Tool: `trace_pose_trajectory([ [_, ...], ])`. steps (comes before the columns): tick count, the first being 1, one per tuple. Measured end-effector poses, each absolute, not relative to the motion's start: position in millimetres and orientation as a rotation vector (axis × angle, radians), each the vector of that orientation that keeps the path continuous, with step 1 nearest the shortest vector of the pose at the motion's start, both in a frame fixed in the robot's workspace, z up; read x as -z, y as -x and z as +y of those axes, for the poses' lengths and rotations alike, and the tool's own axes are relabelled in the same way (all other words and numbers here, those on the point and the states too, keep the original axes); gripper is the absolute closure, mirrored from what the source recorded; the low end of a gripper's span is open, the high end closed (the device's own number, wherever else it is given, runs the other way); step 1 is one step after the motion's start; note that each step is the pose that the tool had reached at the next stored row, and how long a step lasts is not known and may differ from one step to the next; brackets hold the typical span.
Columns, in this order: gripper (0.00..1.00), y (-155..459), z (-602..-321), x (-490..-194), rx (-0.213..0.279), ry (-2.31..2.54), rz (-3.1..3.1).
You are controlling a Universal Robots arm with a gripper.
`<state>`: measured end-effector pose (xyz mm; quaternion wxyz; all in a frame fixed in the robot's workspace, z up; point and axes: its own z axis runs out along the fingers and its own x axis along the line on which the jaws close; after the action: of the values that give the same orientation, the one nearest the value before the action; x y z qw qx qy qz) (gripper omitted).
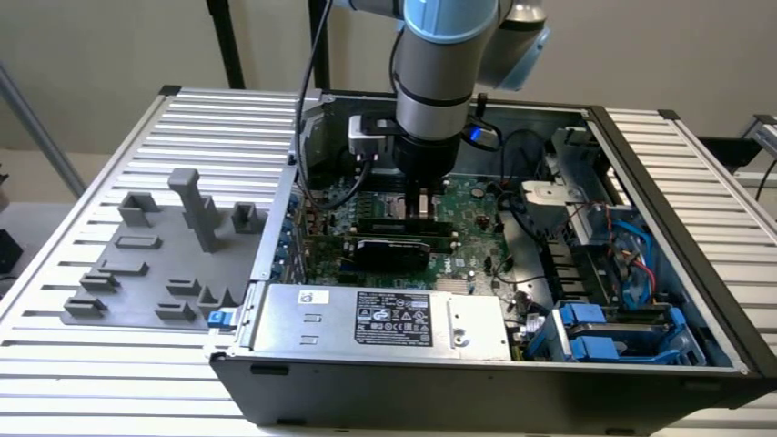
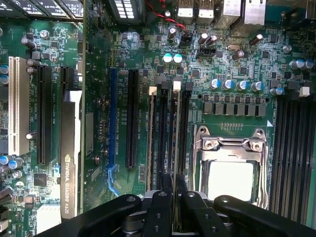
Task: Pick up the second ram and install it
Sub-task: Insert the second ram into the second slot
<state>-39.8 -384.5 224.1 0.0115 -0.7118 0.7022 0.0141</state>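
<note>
From the exterior view we look down from high in front at the open computer case (image 1: 486,364). From the wrist view we look straight down, close above its motherboard (image 2: 148,59), which both views share.

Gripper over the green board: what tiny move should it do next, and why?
Probably ease straight down a little. The gripper hangs just above the long memory slots beside the CPU socket, lined up with them, and the exterior view shows what looks like the ram stick right under it.
</note>
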Motion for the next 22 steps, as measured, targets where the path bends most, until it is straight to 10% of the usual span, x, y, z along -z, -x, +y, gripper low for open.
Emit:
trace_pose_trajectory([
  [22, 0.86, 40.0, -382.9, -220.4, -0.034, 2.224, 2.195],
])
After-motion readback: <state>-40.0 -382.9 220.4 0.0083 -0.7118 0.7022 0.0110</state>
